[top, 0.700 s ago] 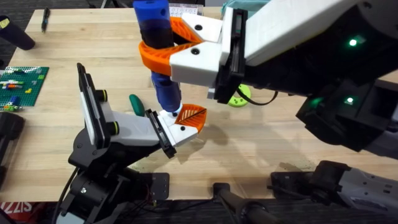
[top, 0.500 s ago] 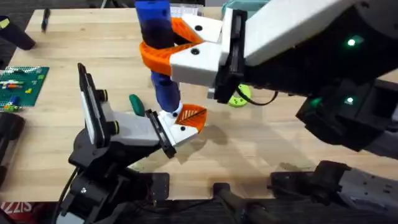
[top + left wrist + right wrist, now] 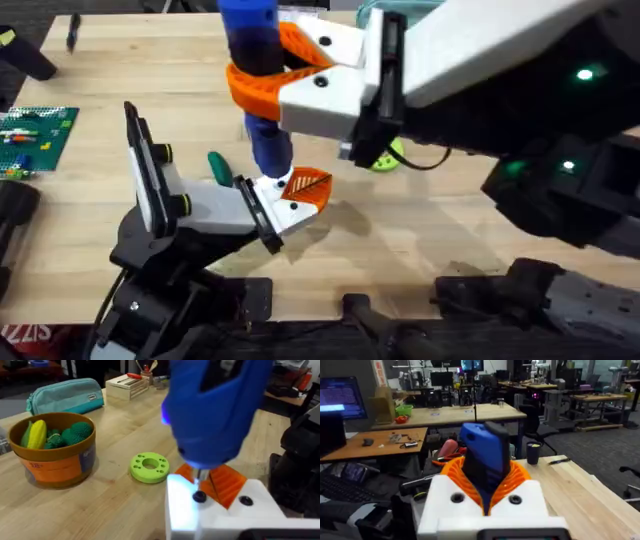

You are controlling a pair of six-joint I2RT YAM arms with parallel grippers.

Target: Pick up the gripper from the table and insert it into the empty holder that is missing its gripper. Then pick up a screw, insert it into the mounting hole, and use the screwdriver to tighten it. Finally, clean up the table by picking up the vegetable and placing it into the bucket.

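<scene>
My right gripper (image 3: 256, 75) is shut on the blue screwdriver (image 3: 252, 40), its curved orange jaws wrapped around the barrel (image 3: 485, 460). The screwdriver stands upright with its tip on the white holder (image 3: 215, 212) at the end of my left arm. The small orange gripper (image 3: 308, 187) sits in that holder's end. Under the tip (image 3: 199, 477) a dark screw (image 3: 199, 496) sits in the holder's white face (image 3: 220, 515), beside the orange gripper (image 3: 227, 482). A green vegetable (image 3: 219, 166) lies on the table just left of the holder. The bucket (image 3: 52, 457) holds several vegetables.
A lime green disc (image 3: 149, 467) lies on the table near the bucket, also by my right arm (image 3: 386, 155). A teal pouch (image 3: 65, 394) and a small wooden box (image 3: 127, 386) stand behind. A green brick plate (image 3: 30, 135) sits at the table's left edge.
My right arm has shifted slightly to the right and the screwdriver's top has leaned with it. The tip stays on the holder. The left arm has not moved.
</scene>
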